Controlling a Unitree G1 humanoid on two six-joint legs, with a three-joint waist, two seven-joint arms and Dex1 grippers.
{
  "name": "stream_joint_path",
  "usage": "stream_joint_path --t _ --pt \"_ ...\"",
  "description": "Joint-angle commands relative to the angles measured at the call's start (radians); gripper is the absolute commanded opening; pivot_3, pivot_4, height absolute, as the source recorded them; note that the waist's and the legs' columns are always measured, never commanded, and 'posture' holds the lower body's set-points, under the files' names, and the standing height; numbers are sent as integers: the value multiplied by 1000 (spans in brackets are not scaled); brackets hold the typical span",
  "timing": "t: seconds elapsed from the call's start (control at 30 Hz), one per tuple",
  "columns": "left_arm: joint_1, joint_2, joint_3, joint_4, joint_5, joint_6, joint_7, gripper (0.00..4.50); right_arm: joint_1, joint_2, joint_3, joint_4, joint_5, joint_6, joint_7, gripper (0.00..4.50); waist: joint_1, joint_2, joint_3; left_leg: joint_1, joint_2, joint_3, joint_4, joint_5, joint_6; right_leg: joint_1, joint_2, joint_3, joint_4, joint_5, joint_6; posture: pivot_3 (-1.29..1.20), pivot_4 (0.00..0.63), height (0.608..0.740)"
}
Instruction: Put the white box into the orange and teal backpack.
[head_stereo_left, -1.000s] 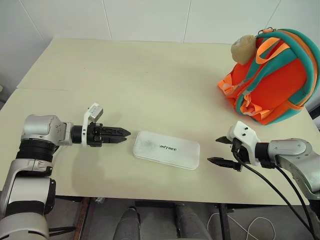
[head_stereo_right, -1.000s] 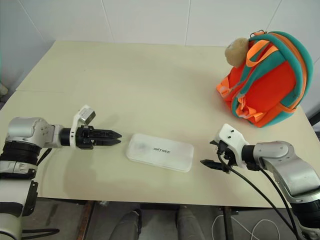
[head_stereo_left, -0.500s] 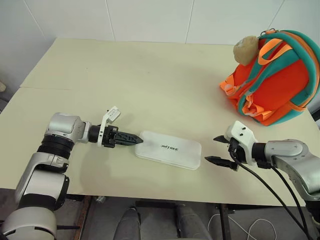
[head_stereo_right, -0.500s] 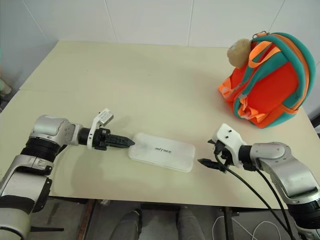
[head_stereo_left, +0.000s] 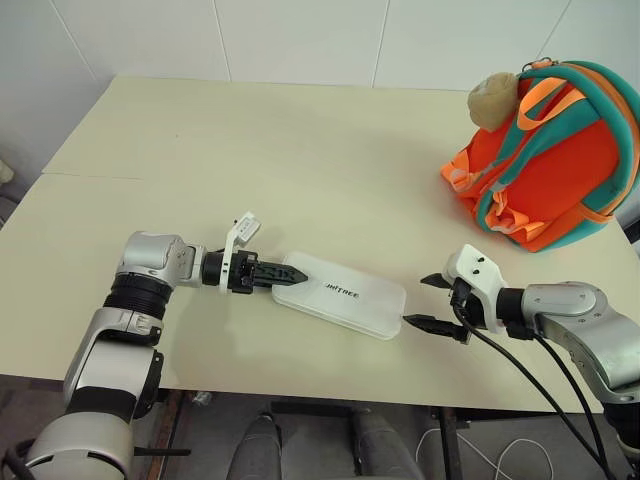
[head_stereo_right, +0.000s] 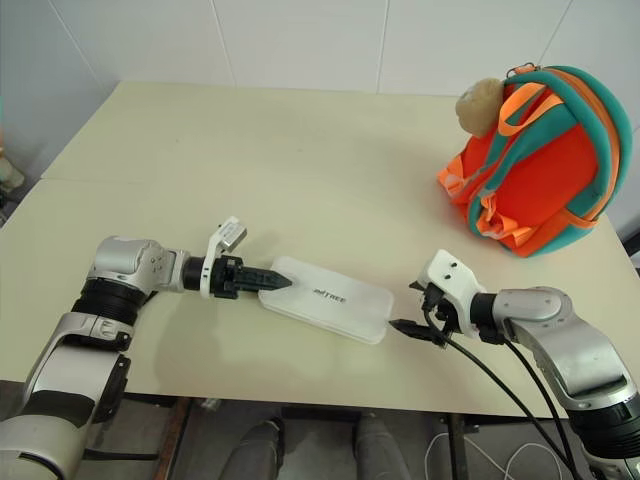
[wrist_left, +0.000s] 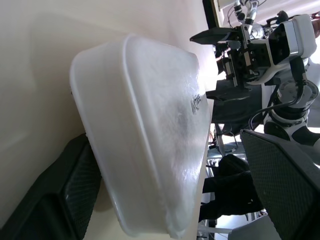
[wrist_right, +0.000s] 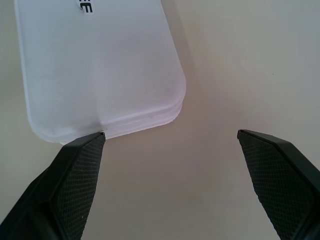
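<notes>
Here, the box is approached from its left end for a one-arm pick-up.
Box: the white box (head_stereo_left: 340, 294) lies flat near the table's (head_stereo_left: 300, 150) front edge, lettering up, between the two grippers.
Backpack: the backpack (head_stereo_left: 545, 150) stands at the far right corner, well apart from the box, a plush charm (head_stereo_left: 493, 98) at its top; whether its mouth is open cannot be told.
Left gripper: the left gripper (head_stereo_left: 280, 274) is at the box's left end; in the wrist view one finger (wrist_left: 65, 195) lies against the box's underside and the other stands off it, so the jaws straddle the end without a firm hold.
Right gripper: the right gripper (head_stereo_left: 428, 303) has its jaws spread wide and holds nothing; one tip is just at the box's right corner (wrist_right: 102, 134).
Step in hand: seating the left gripper on the box's left end.
Doing it well: slide the left end deep between the fingers before closing; close evenly, so the smooth shell does not skid toward the front edge.
Risk: a shallow pinch may let the flat case pivot when lifted.
</notes>
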Motion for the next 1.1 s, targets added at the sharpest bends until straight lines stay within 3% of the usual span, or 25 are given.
stream_joint_path --t 0.03,0.17,0.27,0.5,0.67,0.83,0.97,1.1 --pt "11 -5 27 0 -14 -11 -3 3256 3 0 -16 -35 6 -4 -5 4500 -1 0 0 0 0 0 0 0 0 0 0 0 0 0 0 0 150 740" --pt "14 7 17 -10 -2 -43 -7 1993 13 -6 -31 -38 9 -1 -10 4500 -3 0 0 0 0 0 -1 0 0 -1 0 0 0 0 0 0 150 740" --pt "24 46 -56 -36 53 -104 -42 1458 26 -13 -53 -38 11 0 -15 4500 -5 0 0 0 0 0 -1 0 0 0 0 0 0 0 0 0 150 740" --pt "29 112 -177 -76 108 -189 -109 1404 29 19 -115 -21 12 -14 -70 4500 -9 0 0 0 0 0 1 0 0 1 0 0 0 0 0 0 150 740" --pt "36 151 -222 -108 125 -212 -125 1404 -18 107 -197 29 -12 -15 -213 4500 -9 -1 0 0 0 0 1 0 0 1 0 1 0 1 0 0 150 740" --pt "33 154 -150 -134 81 -186 -92 1404 -93 215 -296 75 -3 23 -372 4500 -9 -1 0 0 0 0 1 0 0 1 0 1 0 1 0 0 150 740" --pt "29 132 3 -174 -7 -97 -37 1351 -207 302 -373 188 -15 8 -515 4500 -14 0 0 0 0 0 1 0 0 0 0 1 0 1 0 0 150 740" --pt "36 116 117 -209 -70 -22 18 1266 -282 332 -400 287 -23 -37 -566 4500 -15 0 0 0 0 0 -1 0 0 -1 0 1 1 1 0 0 150 740"
